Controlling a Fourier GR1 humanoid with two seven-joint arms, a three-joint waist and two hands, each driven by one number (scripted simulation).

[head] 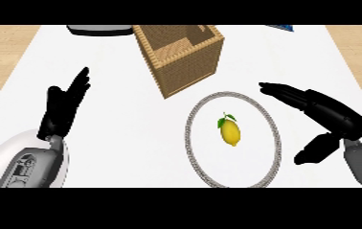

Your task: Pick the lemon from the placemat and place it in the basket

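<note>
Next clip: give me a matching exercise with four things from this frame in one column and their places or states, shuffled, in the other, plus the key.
1. lemon
2. basket
3. left hand
4. right hand

A. open, right of the placemat
B. behind the placemat
C. open, fingers up, near the left edge
D. lying on the placemat

Pairs: 1-D, 2-B, 3-C, 4-A

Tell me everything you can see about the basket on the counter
The basket is a square, tan, woven-looking box with tall straight walls and an open top. It stands on the white counter, seen at a slant, beyond the round placemat that holds the lemon. Nothing shows inside it, though part of its floor is hidden. Neither hand touches it.
</note>
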